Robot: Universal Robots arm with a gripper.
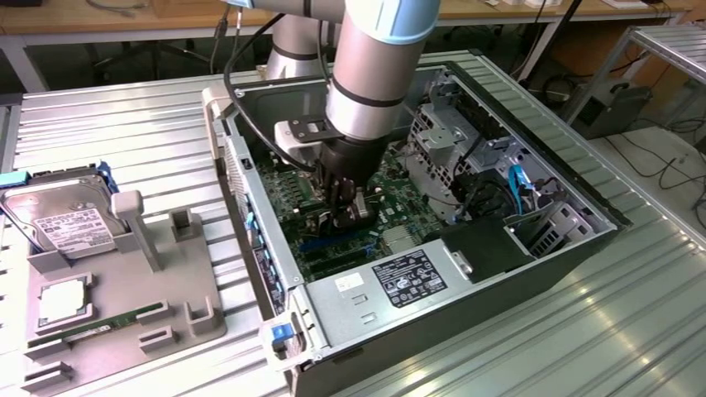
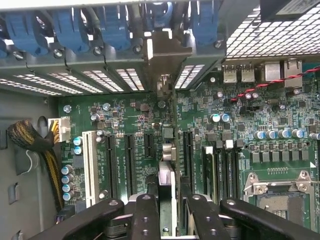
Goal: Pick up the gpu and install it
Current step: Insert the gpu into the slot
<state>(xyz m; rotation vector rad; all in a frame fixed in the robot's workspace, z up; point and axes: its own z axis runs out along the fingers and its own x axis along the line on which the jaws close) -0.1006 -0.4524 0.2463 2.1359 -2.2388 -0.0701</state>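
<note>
Hand (image 2: 168, 207) clamps the gpu (image 2: 167, 170), held edge-on over the motherboard (image 2: 120, 107) at the rear wall of the case (image 1: 464, 331). Risk: card descends crooked, and its bracket (image 2: 165, 52) snags the rear openings.

The arm (image 1: 369, 74) was clad in silver with pale blue caps; a black cable (image 1: 227, 78) was strung alongside; the gripper (image 1: 347, 217) was finished black (fingers (image 2: 145, 215) dotted with screws).

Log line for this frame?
phase: gpu install | jaws: shut on gpu | gpu: edge-on over motherboard expansion slots | site: inside open PC case | seated: cannot tell
</note>
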